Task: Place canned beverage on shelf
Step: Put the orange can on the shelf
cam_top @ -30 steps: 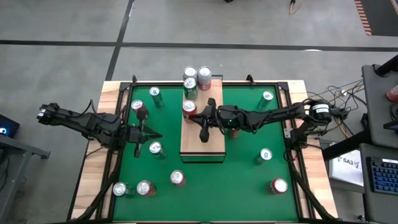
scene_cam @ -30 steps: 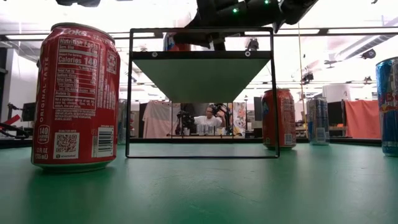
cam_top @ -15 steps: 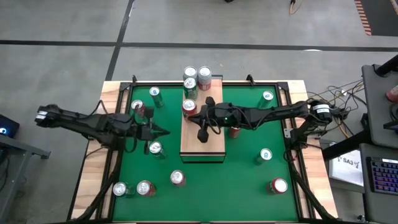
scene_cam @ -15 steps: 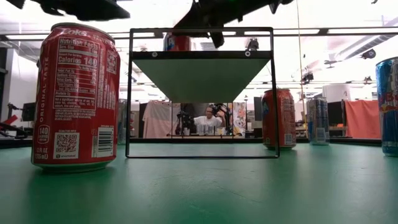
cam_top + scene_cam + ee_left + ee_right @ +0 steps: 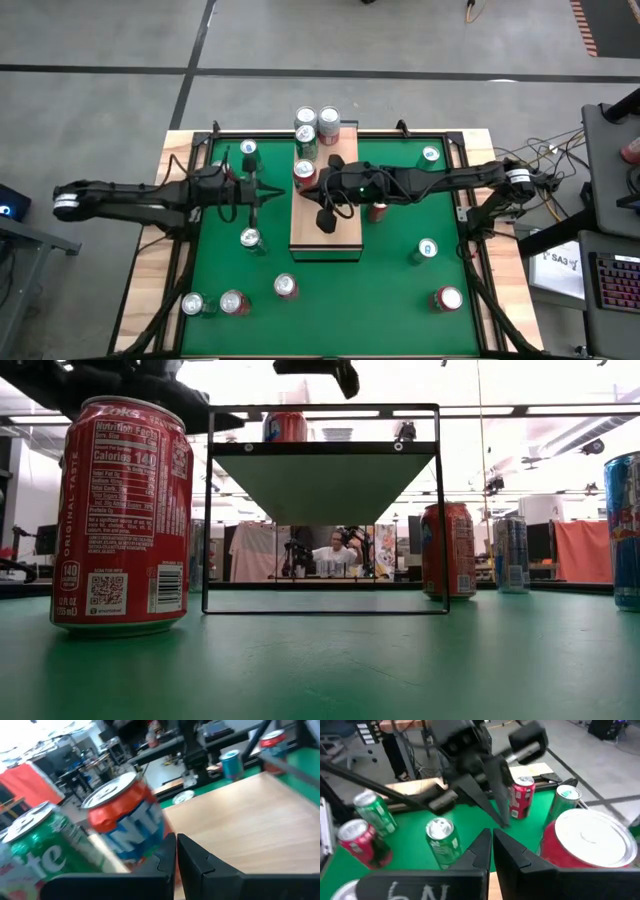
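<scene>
The shelf [image 5: 340, 235] is a pale wooden board on a dark frame [image 5: 325, 450] in the middle of the green table. An orange can [image 5: 304, 172] [image 5: 125, 815] stands on its far part. A green can [image 5: 306, 140] [image 5: 40, 845] and two more cans stand behind the orange one. My left gripper [image 5: 283, 193] [image 5: 176, 851] is shut and empty. It sits level at the shelf's left edge, just near of the orange can. My right gripper [image 5: 318, 190] [image 5: 490, 845] is shut and empty. It hangs above the shelf [image 5: 343, 375] beside the orange can [image 5: 590, 840].
Several loose cans stand on the green table: a green one [image 5: 250, 238] left of the shelf, red and silver ones [image 5: 285, 286] [image 5: 232, 301] near the front, and others at the right [image 5: 447, 298] [image 5: 427, 248]. A big red can [image 5: 125, 515] stands close to the low camera.
My left gripper has swung toward the far edge and the right, sinking a little, from beside the loose cans up to the shelf's left edge. My right gripper has risen above the shelf and tipped closer to level. Both stay shut. No can has moved.
</scene>
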`<act>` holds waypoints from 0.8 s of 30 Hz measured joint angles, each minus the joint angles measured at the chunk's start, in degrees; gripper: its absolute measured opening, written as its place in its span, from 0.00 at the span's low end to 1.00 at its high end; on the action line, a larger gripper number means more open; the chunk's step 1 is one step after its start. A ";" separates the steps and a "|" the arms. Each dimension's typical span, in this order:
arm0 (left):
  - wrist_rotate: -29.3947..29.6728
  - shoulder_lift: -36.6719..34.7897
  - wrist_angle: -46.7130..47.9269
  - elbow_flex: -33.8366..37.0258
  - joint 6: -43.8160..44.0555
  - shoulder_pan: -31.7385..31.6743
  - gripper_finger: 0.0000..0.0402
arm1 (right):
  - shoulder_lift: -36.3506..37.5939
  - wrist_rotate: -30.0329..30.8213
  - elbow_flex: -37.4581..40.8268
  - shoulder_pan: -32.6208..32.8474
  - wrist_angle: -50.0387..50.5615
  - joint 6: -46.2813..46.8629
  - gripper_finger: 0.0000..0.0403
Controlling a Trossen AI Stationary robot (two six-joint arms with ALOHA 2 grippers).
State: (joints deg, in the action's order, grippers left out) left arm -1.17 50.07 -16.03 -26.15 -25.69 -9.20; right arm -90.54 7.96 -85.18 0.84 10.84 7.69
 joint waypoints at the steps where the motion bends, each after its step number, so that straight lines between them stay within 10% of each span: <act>1: 0.00 0.53 -0.27 0.00 0.00 -0.52 0.00 | 0.01 1.08 -1.15 0.01 1.33 0.26 0.02; 11: -0.09 6.05 -4.29 -0.96 -0.54 -1.36 0.00 | -0.08 19.03 -6.37 -1.18 13.00 5.13 0.02; 24: 0.08 11.61 -4.40 -4.12 -2.16 -1.54 0.00 | -3.33 20.73 -5.95 -2.01 14.61 9.60 0.02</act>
State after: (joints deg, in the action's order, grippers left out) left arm -1.09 61.68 -20.43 -30.27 -27.85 -10.74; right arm -93.87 28.69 -91.13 -1.17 25.45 17.29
